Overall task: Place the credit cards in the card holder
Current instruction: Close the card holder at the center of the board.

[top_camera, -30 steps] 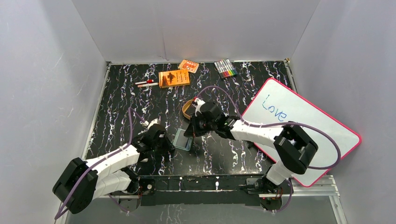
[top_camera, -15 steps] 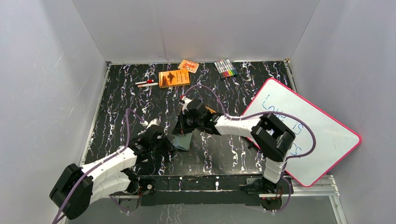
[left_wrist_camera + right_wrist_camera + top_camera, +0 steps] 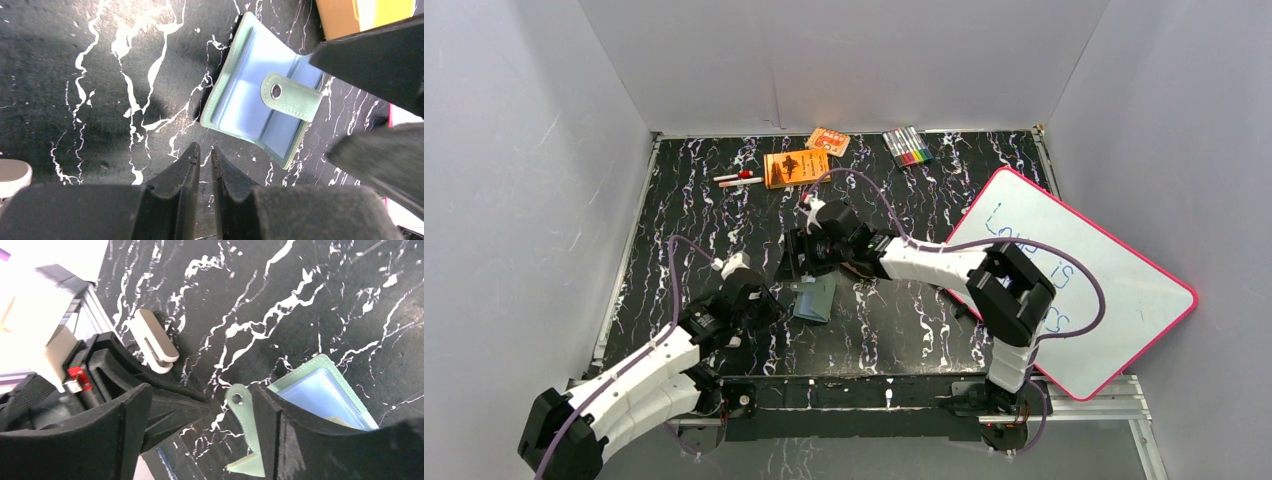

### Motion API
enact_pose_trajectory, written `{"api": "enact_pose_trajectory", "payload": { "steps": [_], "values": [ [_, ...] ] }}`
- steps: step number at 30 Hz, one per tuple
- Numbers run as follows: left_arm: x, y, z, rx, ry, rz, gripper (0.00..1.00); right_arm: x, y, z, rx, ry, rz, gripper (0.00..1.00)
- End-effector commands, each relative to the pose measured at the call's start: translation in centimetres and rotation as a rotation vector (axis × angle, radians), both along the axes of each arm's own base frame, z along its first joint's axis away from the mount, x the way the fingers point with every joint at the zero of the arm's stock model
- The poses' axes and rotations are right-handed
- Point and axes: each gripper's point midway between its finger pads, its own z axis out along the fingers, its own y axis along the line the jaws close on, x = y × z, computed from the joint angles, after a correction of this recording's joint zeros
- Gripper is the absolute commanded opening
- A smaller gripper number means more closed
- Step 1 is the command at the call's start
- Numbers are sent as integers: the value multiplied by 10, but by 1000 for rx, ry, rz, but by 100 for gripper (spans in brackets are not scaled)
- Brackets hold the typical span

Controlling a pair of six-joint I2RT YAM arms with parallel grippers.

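Black marbled table (image 3: 984,190) surface forms the base, and the holder (image 3: 250,100) is used as the datum for all positions. The holder is laid open on the table close to the near edge, pale blue inside facing up, with its snap tab (image 3: 292,96) lying across that inside.

Well beyond the holder and to its left, two pens (image 3: 738,179) are laid side by side. Just left of the holder, the left gripper (image 3: 204,152) is positioned low over the table. Its fingers are set only a narrow slit apart, nothing is held between them, and they are kept just apart from the holder's edge. Directly beyond the holder, the right gripper (image 3: 197,407) is positioned with its fingers spread wide. The tab is seen between them in the right wrist view, and nothing is clamped. Whether one finger touches the holder cannot be told.

Well beyond the holder, an orange booklet (image 3: 797,167) is placed, with a smaller orange pack (image 3: 828,141) behind it. Further right, a set of markers (image 3: 906,146) is laid near the back wall. Well to the right of the holder, a pink-framed whiteboard (image 3: 1139,275) bearing blue writing is laid askew.
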Motion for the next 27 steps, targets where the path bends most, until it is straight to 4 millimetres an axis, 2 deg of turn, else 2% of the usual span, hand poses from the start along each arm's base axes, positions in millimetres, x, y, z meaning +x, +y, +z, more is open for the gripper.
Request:
{"api": "enact_pose_trajectory", "payload": {
  "steps": [1,6,8,11,13,15,18,20,23,27],
  "values": [
    [8,15,17,48,-42,75,15,3,0,74,85,-111,15,84],
    [15,21,17,81,-57,113,19,5,-33,99,59,-184,-51,84],
    [17,20,15,91,-52,114,19,3,-53,97,15,-206,-94,82],
    [21,21,12,115,-46,122,19,-6,-82,83,-34,-217,-129,74],
    [23,22,10,123,-51,132,19,-16,-96,61,-72,-186,-133,60],
    [26,23,6,125,-54,142,21,-25,-107,36,-117,-128,-142,50],
    [26,22,-7,131,-26,145,22,-34,-105,13,-113,-64,-137,47],
    [25,14,-14,100,-14,122,22,-35,-99,3,-104,-42,-144,49],
    [25,6,-21,60,-3,98,23,-30,-91,-11,-109,-24,-176,59],
    [23,2,-29,48,12,79,23,-14,-91,-31,-161,0,-277,61]
  ]
}}
